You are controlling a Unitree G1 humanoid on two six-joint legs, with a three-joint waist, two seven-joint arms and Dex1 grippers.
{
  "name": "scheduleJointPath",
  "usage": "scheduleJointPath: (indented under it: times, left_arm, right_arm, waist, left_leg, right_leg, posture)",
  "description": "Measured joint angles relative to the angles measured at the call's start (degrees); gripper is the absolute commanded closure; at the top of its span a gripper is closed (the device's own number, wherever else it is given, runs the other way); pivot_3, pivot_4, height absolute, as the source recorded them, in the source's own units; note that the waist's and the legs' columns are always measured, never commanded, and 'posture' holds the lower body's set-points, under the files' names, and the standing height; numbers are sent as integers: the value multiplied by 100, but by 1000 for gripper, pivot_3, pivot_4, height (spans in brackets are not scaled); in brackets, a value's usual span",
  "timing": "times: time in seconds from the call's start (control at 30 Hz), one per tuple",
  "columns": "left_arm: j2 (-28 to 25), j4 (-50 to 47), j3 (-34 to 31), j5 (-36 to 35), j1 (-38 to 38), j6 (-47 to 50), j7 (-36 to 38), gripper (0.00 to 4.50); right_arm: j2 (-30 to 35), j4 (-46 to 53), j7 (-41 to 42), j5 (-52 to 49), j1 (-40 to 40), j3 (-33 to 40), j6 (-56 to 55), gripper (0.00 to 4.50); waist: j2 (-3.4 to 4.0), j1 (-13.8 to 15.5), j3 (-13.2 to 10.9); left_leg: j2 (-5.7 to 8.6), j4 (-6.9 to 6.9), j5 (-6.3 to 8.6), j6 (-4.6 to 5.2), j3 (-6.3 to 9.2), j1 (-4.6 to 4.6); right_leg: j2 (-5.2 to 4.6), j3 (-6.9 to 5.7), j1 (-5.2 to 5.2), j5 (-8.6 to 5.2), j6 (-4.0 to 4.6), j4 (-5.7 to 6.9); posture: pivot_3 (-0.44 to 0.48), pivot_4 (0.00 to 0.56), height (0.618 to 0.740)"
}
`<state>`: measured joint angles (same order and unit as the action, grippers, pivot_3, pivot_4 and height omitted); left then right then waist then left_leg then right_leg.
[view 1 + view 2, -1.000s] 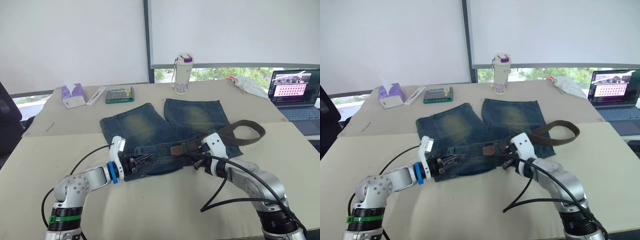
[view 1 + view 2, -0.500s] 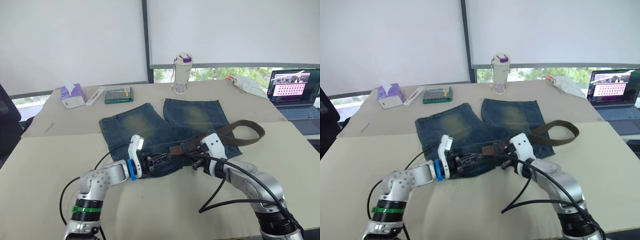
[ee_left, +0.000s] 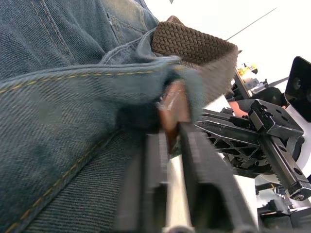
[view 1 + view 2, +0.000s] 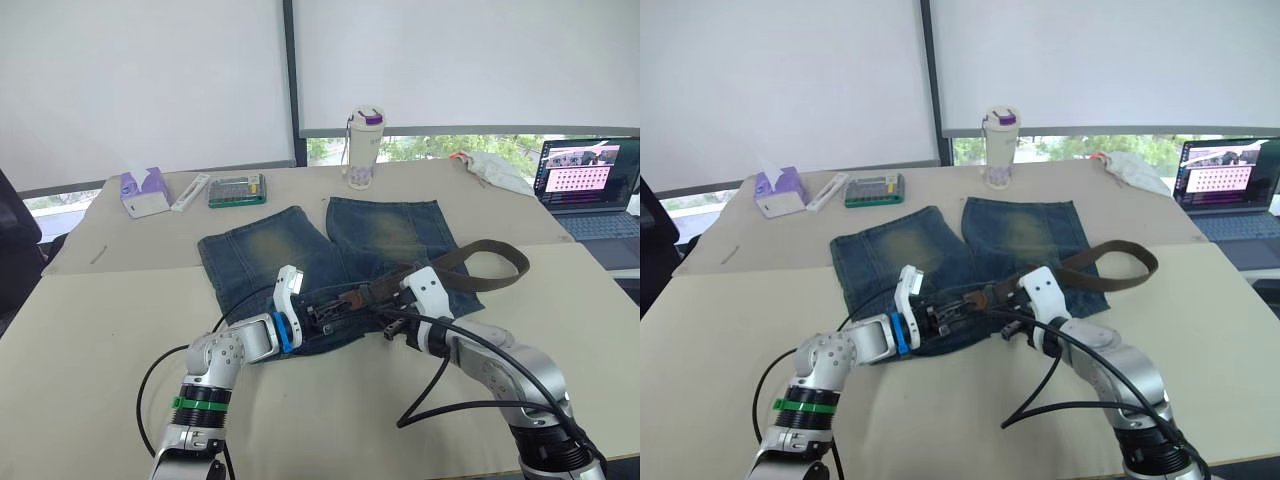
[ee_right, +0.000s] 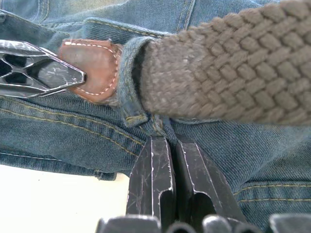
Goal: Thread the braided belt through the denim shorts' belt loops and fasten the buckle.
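The denim shorts (image 4: 270, 250) lie flat mid-table, waistband toward me. The braided belt (image 4: 490, 255) loops off their right side and runs left through one of the belt loops (image 5: 127, 77). Its brown leather tip (image 5: 92, 70) pokes out of that loop. My left gripper (image 4: 338, 305) is at the waistband, shut on this tip, which shows between its fingers (image 3: 155, 160). My right gripper (image 4: 392, 322) sits just right of the loop, its fingers (image 5: 154, 170) shut on the waistband denim below the belt. The buckle is hidden.
A bottle (image 4: 365, 148), a green box (image 4: 238, 189), a white bar (image 4: 192, 190) and a tissue box (image 4: 145, 192) stand at the far edge. A laptop (image 4: 590, 185) and a white cloth (image 4: 495, 168) are at the far right. Black cables (image 4: 440, 395) trail from both arms.
My left gripper slid right along the waistband from the shorts' left corner to the belt tip and shut on it. The right gripper stayed where it was.
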<state>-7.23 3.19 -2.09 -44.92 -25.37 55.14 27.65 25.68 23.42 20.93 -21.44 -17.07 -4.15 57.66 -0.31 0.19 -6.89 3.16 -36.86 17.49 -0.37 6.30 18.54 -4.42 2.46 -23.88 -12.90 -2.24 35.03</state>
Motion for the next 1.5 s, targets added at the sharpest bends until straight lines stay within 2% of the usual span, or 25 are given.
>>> scheduleJointPath:
  times: [0.2, 0.37, 0.6, 0.8, 1.17, 1.37, 1.5]
  left_arm:
    - [-1, -20, -315, -145, 7, 140, -97, 4479]
    - [-503, -383, -1207, -978, 317, 792, -331, 4479]
    - [-921, -573, -1580, -1980, 835, 1394, -453, 4479]
    - [-1330, -582, -1623, -2453, 1127, 1415, -456, 4479]
    - [-1419, 238, -1686, -2609, 942, 1105, -659, 4479]
    - [-1585, -309, -1647, -2845, 1296, 1275, -464, 4479]
    - [-1597, -438, -1647, -3111, 1340, 1385, -632, 4479]
  right_arm:
    - [-165, -18, -135, -2, -50, 57, 32, 4500]
    - [-289, -228, -325, -14, -235, 274, 30, 4500]
    - [-405, -276, -303, -264, -274, 258, 29, 4500]
    - [-390, -278, -274, -469, -272, 242, 30, 4500]
    - [-349, -277, -273, -559, -272, 107, 29, 4500]
    - [-351, -207, -273, -612, -273, 98, 32, 4500]
    - [-329, -142, -273, -632, -208, 99, 42, 4500]
  waist:
    - [0, -17, 0]
    - [2, -79, 1]
    - [2, -94, 1]
    - [3, -101, 2]
    - [3, -104, 2]
    - [4, -104, 2]
    - [3, -89, 2]
  left_leg:
    - [-2, 0, 0, 0, 1, 0]
    - [-10, 1, 0, 0, 5, 1]
    - [-6, 3, 0, 0, 6, 1]
    - [-9, 5, 1, 1, 6, 0]
    - [-8, 5, 1, 1, 5, 0]
    - [-13, 7, 2, 3, 5, 0]
    - [-12, 7, 4, 5, 6, 1]
  right_leg:
    - [4, 0, -3, 0, 0, 3]
    - [4, 0, -12, 0, 0, 11]
    - [7, 0, -15, 1, -1, 10]
    - [3, 1, -15, 1, -1, 9]
    - [3, 1, -16, 1, -1, 8]
    - [1, 4, -17, 1, 0, 7]
    - [-1, 3, -15, 1, -1, 6]
  posture:
    - [0, 150, 740]
    - [0, 150, 740]
    - [0, 150, 740]
    - [0, 150, 740]
    - [0, 150, 740]
    - [0, 150, 740]
    - [0, 150, 740]
